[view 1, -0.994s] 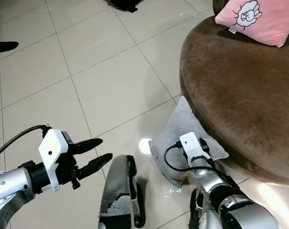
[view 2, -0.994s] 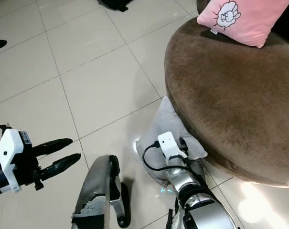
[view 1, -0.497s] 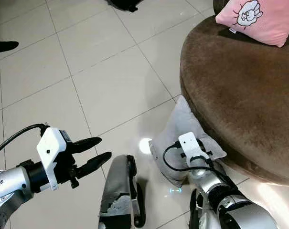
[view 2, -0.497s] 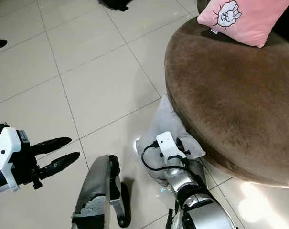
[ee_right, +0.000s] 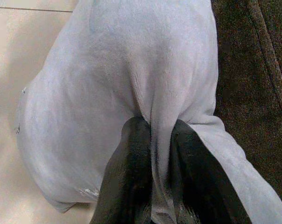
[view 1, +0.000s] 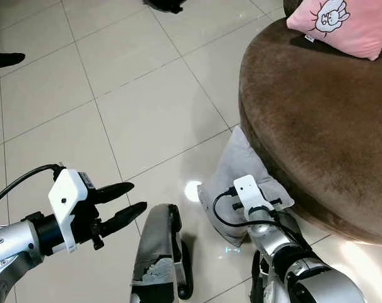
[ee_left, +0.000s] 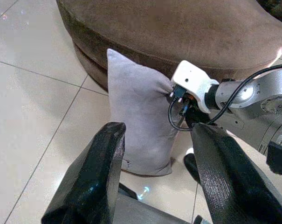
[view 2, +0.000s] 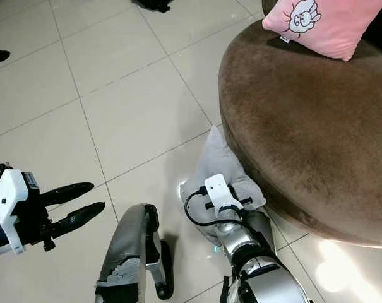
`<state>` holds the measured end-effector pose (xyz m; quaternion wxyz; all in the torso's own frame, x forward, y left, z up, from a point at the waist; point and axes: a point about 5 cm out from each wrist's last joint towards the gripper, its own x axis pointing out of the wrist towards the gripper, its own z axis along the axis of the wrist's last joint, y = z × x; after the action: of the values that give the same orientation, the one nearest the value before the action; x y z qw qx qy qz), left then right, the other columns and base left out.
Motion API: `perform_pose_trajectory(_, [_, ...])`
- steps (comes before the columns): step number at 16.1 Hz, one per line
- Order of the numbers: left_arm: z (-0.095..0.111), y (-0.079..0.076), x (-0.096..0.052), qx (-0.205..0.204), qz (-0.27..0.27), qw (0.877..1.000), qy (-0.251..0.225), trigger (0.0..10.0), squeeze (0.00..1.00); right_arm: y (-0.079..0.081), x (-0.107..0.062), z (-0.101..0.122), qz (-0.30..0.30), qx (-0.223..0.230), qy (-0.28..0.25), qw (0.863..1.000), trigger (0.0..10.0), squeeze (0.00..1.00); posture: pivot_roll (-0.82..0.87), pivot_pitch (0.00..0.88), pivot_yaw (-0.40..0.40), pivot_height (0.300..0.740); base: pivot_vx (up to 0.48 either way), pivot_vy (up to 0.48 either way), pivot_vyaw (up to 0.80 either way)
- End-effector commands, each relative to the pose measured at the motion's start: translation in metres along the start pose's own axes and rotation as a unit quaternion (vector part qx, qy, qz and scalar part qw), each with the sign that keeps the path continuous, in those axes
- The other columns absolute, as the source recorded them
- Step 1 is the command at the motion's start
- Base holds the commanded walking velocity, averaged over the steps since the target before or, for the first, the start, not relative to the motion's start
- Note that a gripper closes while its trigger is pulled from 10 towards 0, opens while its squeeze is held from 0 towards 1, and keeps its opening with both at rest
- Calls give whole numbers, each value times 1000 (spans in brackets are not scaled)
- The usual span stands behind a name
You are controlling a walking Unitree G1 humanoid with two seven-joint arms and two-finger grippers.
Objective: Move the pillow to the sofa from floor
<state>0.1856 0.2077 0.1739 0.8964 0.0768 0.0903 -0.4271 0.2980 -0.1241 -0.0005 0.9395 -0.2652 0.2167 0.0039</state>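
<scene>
Pillow (view 1: pixel 236 169) sits on the floor (view 1: pixel 134 107) against the sofa (view 1: pixel 317 126), at the robot's 1 o'clock. Right gripper (ee_right: pixel 153 154) has a fold pinched tight; left gripper (view 1: pixel 124 202) hangs open at 9. I'd lift straight up before swinging over, so the pinch doesn't slip.
</scene>
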Motion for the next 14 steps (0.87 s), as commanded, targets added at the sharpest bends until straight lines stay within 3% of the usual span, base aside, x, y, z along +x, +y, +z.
perform_pose_trajectory(1, [4,1,-5,10,6,1000,6,10000,0,13,-5,-6,21,1,13,1000,0,0,296,325,197,585,0,0,0])
perform_pose_trajectory(4, [1,2,0,8,7,1000,3,10000,0,15,-5,-2,34,10,-2,999,0,0,269,305,181,585,0,0,0])
perform_pose_trajectory(8, [-6,4,19,-1,16,1000,-24,10000,0,21,-8,19,78,90,-78,990,0,0,194,246,136,585,0,0,0])
perform_pose_trajectory(10, [-8,3,30,-7,17,999,-42,10000,0,24,-11,33,113,131,-117,978,0,0,163,226,125,585,0,0,0])
perform_pose_trajectory(12, [-14,5,44,-14,18,998,-55,10000,0,27,-15,49,159,137,-163,964,0,0,119,166,106,585,0,0,0])
perform_pose_trajectory(14, [-20,2,57,-16,29,997,-76,10000,0,16,-28,86,210,178,-253,927,0,0,78,122,79,585,0,0,0])
